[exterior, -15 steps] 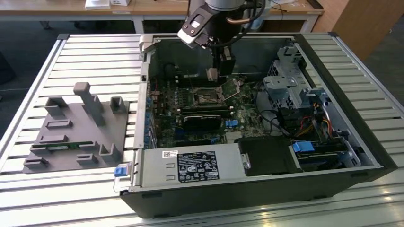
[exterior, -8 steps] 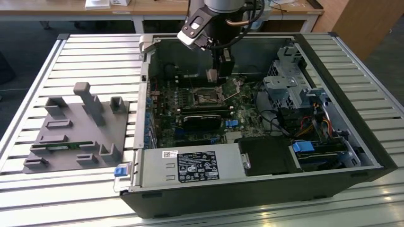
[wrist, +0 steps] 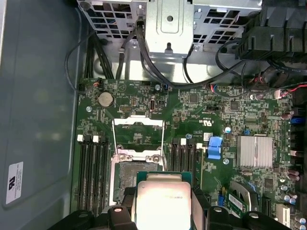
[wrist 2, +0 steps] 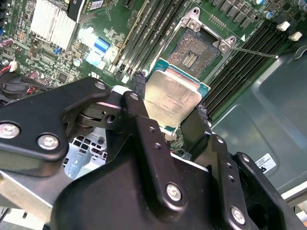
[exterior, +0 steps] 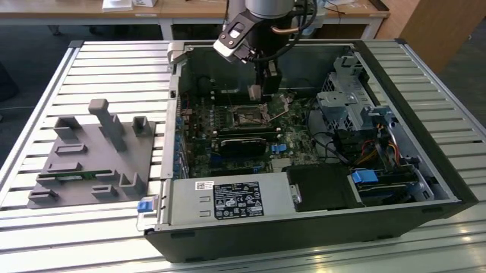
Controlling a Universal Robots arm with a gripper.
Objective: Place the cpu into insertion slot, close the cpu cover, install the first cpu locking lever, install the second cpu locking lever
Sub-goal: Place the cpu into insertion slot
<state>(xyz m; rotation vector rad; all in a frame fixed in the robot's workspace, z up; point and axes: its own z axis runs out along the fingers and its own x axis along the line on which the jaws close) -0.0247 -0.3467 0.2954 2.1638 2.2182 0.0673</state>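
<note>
One cpu (wrist 2: 172, 96) sits clamped between the fingers of the pincer (wrist 2: 169, 103), held over the insertion slot (wrist 2: 194, 50) and not yet in it. Beside the slot, the cpu cover (wrist: 139, 132) is swung open on the motherboard (wrist: 216, 110). The computer case (exterior: 304, 233) lies on a slatted surface (exterior: 114, 62).

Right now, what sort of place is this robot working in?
Probably a robotics lab or test workshop: an open computer case sits on a slatted metal table, a grey fixture block lies beside it, wooden desks stand behind, and the gripper holds the cpu above the motherboard.
</note>
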